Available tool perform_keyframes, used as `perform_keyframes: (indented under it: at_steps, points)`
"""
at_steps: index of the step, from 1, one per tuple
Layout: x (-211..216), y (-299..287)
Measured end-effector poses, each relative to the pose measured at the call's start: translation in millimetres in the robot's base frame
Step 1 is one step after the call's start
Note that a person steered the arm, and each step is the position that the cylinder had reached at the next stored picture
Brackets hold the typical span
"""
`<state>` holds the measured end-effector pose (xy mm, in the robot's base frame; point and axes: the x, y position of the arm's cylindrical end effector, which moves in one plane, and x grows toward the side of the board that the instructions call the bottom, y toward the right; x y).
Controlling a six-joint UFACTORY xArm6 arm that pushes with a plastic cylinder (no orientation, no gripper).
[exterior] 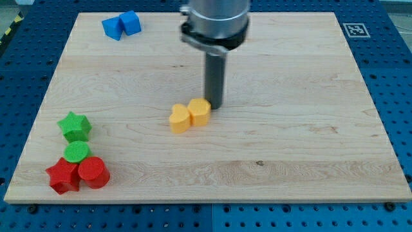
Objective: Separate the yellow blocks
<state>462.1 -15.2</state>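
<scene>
Two yellow blocks sit touching near the middle of the wooden board (pixel 290 129). The yellow heart block (pixel 179 118) is on the view's left and the yellow hexagonal block (pixel 199 111) is on its right. My tip (pixel 214 105) stands just to the right of the hexagonal block, touching or almost touching its upper right side. The rod rises from there to the arm's round body at the view's top.
Two blue blocks (pixel 121 25) sit together at the top left. At the bottom left a green star (pixel 74 125), a green cylinder (pixel 76 152), a red star (pixel 63 176) and a red cylinder (pixel 93 171) are clustered near the board's corner.
</scene>
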Motion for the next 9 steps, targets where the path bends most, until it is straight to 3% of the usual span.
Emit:
perform_keyframes:
  at_steps: [1, 4, 7, 9]
  points:
    - [9.0, -40.8]
    - [17.9, 6.4]
    - [78.1, -100.5]
    - [51.1, -98.6]
